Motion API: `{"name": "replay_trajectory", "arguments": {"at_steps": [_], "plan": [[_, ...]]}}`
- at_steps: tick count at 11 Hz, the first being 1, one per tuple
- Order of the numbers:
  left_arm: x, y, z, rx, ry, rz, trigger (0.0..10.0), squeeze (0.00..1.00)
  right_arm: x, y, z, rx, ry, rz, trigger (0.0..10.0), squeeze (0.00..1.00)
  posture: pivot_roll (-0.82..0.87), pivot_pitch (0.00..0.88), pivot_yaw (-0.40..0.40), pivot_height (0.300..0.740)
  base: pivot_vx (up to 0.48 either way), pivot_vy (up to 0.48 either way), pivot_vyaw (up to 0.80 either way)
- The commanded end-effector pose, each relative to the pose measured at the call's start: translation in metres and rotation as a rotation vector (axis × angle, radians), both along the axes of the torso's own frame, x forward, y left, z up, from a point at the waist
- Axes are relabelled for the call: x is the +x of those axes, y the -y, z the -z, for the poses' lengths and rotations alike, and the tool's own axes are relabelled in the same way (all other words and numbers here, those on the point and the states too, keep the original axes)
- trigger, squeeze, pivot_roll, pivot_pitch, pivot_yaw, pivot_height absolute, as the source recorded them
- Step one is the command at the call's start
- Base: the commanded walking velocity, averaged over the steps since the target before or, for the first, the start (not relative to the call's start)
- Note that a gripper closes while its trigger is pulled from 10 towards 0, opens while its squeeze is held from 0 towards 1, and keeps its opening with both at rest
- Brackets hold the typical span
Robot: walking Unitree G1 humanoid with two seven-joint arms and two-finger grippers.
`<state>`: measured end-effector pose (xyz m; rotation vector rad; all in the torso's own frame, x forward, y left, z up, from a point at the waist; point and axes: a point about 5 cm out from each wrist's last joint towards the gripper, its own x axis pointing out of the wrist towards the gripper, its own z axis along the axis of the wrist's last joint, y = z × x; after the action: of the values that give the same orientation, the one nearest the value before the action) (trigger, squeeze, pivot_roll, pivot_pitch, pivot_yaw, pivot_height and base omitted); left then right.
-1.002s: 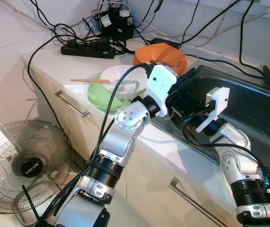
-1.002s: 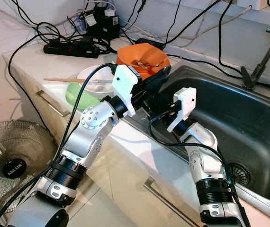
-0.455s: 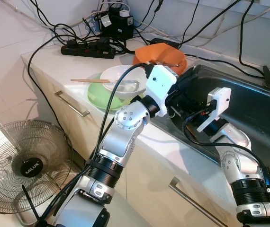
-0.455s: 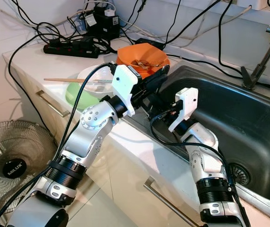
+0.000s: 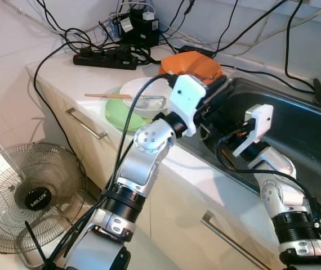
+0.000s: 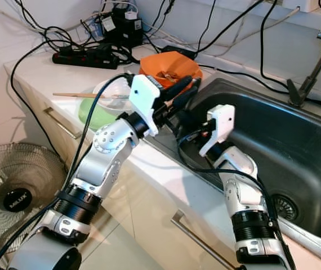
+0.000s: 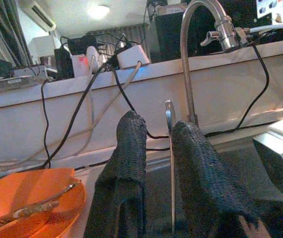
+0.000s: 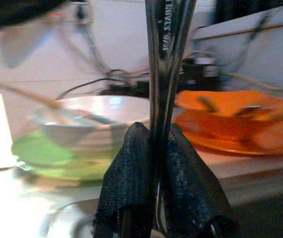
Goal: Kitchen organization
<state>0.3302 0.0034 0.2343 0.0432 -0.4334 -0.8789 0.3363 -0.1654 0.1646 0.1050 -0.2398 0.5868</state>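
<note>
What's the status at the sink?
Left gripper open around a thin metal utensil. Right gripper shut on cutlery. Both over the sink; bowls beside.

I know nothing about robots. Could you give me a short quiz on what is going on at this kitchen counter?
1. What is the right claw holding?
A a chopstick
B a metal utensil
C a cable
2. True or false: the white bowl stands on the green plate.
3. The left claw is above the near edge of the sink. What colour is the bowl closest to it?

Key: 1 B. 2 true. 3 orange: it is the orange bowl.
</note>
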Motion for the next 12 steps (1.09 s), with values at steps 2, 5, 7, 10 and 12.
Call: {"name": "replay_trajectory", "arguments": {"at_steps": [2,5,7,10,12], "plan": [[-0.002,0.003,-0.011,-0.032,0.028,0.021,10.0,0.84,0.013,0.015,-0.014,0.008,0.04,0.164,0.0,0.0,0.19,0.0,-0.001,0.74,0.0,0.0,0.0],[-0.005,0.001,-0.005,-0.035,-0.002,0.037,10.0,0.0,0.03,0.034,-0.022,0.04,0.025,0.403,0.0,0.0,0.19,0.0,0.0,0.74,0.0,0.0,0.0],[-0.003,-0.008,0.002,-0.044,-0.036,0.012,10.0,0.0,0.038,0.042,-0.017,0.002,-0.022,0.5,10.0,0.0,0.19,0.0,0.0,0.74,0.0,0.0,0.0],[0.001,-0.03,0.013,-0.065,-0.102,-0.057,10.0,0.0,0.043,0.057,-0.008,-0.041,-0.092,0.61,10.0,0.0,0.2,0.0,0.0,0.74,0.0,0.0,0.0],[-0.002,-0.04,0.035,0.012,-0.185,-0.033,10.0,0.0,0.043,0.062,0.002,-0.092,-0.139,0.629,10.0,0.0,0.2,0.0,0.0,0.74,0.0,0.0,0.0]]}}
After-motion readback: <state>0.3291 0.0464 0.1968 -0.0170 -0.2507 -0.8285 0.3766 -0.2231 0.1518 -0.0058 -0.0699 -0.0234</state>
